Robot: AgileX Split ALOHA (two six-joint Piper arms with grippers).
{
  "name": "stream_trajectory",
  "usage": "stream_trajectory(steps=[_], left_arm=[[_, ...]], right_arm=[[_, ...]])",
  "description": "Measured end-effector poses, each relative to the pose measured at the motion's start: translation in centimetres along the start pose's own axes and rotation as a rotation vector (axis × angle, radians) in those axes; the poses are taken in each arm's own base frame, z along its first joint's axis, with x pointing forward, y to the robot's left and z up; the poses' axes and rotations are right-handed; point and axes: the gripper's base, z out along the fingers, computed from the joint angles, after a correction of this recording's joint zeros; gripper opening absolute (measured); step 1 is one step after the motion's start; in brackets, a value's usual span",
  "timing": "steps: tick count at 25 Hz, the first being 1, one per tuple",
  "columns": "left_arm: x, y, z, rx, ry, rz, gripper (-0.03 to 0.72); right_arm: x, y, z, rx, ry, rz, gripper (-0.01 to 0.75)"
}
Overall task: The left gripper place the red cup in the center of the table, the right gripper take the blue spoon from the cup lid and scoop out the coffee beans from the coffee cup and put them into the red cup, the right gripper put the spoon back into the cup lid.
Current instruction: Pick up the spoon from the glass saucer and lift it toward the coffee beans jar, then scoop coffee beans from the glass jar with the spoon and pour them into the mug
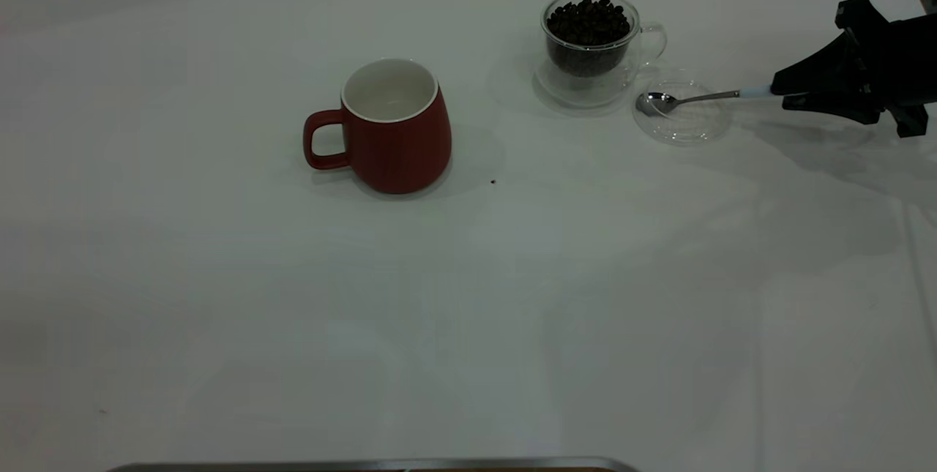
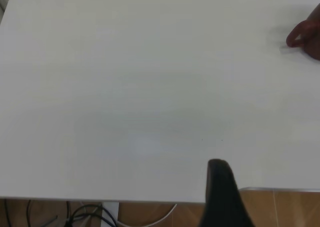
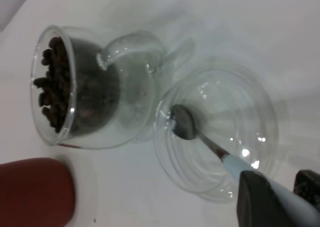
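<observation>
The red cup stands upright near the middle of the table, handle to the left, white inside showing no beans; its edge also shows in the left wrist view and in the right wrist view. The coffee cup full of coffee beans stands at the back right. The cup lid lies just right of it. My right gripper is closing on the handle of the blue spoon, whose metal bowl sits over the lid. Only one finger of my left gripper shows, by the table edge.
A tiny dark speck lies on the table right of the red cup. A metal strip runs along the near edge. In the left wrist view, floor and cables show beyond the table edge.
</observation>
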Motion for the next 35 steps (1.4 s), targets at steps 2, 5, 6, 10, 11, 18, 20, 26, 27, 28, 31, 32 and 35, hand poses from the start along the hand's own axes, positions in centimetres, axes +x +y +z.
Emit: stream_trajectory(steps=[2,5,6,10,11,18,20,26,27,28,31,32,35], left_arm=[[0.0,0.0,0.0,0.0,0.0,0.0,0.537],[0.0,0.0,0.0,0.0,0.0,0.0,0.537],[0.0,0.0,0.0,0.0,0.0,0.0,0.537],[0.0,0.0,0.0,0.0,0.0,0.0,0.537],[0.0,0.0,0.0,0.0,0.0,0.0,0.537],[0.0,0.0,0.0,0.0,0.0,0.0,0.537],[0.0,0.0,0.0,0.0,0.0,0.0,0.537],[0.0,0.0,0.0,0.0,0.0,0.0,0.537],[0.0,0.0,0.0,0.0,0.0,0.0,0.537],[0.0,0.0,0.0,0.0,0.0,0.0,0.537],[0.0,0.0,0.0,0.0,0.0,0.0,0.537],[0.0,0.0,0.0,0.0,0.0,0.0,0.537],[0.0,0.0,0.0,0.0,0.0,0.0,0.537]], right_arm=[[0.0,0.1,0.0,-0.014,0.001,0.0,0.16],[0.0,0.3,0.0,-0.035,0.003,-0.001,0.129],[0.0,0.4,0.0,-0.038,0.006,-0.005,0.125],[0.0,0.4,0.0,-0.044,0.013,-0.015,0.124],[0.0,0.4,0.0,-0.045,0.016,-0.018,0.124],[-0.5,1.5,-1.0,-0.032,0.055,-0.073,0.116],[-0.8,2.0,-1.5,-0.019,0.069,-0.095,0.116],[-2.0,3.8,-3.1,0.0,0.072,-0.145,0.116],[-2.1,4.0,-3.3,0.0,0.07,-0.15,0.116],[-2.3,4.2,-3.5,-0.001,0.066,-0.152,0.116],[-2.8,5.0,-4.2,0.002,0.059,-0.159,0.116],[-3.0,5.4,-4.5,0.005,0.056,-0.164,0.116],[-3.7,6.4,-5.5,0.019,0.038,-0.188,0.116]])
